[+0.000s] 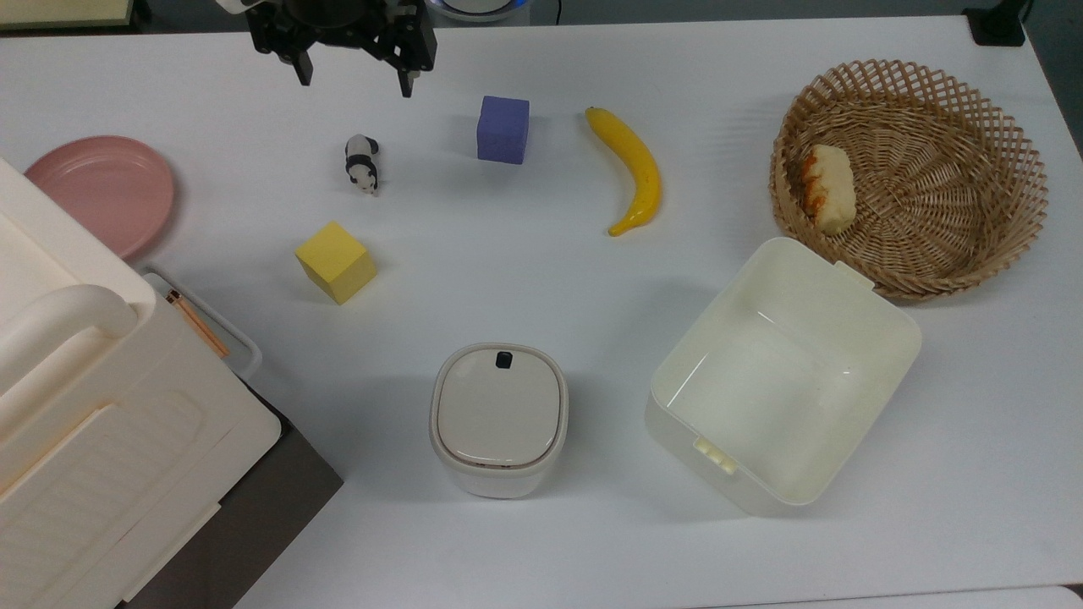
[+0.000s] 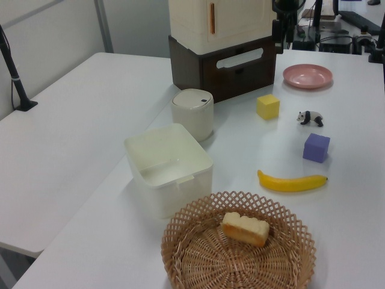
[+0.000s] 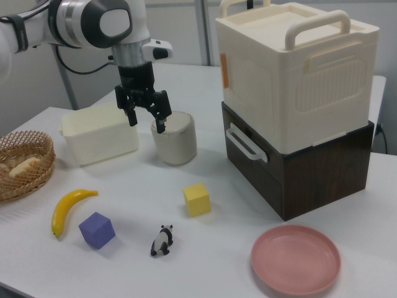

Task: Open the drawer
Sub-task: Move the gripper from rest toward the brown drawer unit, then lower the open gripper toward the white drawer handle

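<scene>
White table (image 1: 541, 279), gripper (image 3: 145, 117) raised with fingers spread wide and holding nothing, drawer (image 3: 251, 162) closed in the dark wooden base, well to the right view's right, yellow cube (image 3: 197, 199) between.

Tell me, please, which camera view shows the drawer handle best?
The right view: the white loop handle stands clear across the dark drawer front. The left view shows it smaller and farther off; the top view shows just its edge under the cabinet.

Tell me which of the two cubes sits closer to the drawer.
The yellow cube. It sits near the drawer and its white handle, while the purple cube lies farther off, beside the banana.
</scene>
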Controlling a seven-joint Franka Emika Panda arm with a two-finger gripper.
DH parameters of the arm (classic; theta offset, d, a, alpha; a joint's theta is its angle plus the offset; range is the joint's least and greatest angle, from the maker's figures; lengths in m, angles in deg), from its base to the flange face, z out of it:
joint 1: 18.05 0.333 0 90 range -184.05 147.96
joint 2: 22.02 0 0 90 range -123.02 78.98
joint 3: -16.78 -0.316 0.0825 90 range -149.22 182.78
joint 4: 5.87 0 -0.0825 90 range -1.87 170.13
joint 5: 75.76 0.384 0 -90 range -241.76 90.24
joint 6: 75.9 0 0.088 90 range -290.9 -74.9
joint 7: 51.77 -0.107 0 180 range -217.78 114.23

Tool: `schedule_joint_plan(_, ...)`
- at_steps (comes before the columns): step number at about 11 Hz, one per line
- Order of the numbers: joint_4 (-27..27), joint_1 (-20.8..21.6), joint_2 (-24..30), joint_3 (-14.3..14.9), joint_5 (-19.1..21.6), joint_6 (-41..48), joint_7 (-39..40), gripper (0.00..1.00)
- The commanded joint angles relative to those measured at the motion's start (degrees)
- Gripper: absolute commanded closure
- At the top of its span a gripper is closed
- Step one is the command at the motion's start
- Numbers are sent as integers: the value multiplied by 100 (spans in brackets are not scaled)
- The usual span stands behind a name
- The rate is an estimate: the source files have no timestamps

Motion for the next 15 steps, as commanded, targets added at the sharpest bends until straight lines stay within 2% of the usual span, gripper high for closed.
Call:
schedule_joint_plan(1, 86, 74, -75, -75, -81, -118, 135, 0)
schedule_joint_plan(5, -72, 153, -172, -48, -143, -127, 1423, 0)
schedule_joint_plan(7, -72, 126, -164, -31, -152, -520, 3089, 0)
schedule_joint_plan(11, -107, 118, -102, -22, -240, -794, 4852, 0)
schedule_joint_plan(13, 15, 126, -146, -13, -318, -1574, 4996, 0)
schedule_joint_plan(15, 347, 109, -260, 57, -739, -2565, 4961, 3)
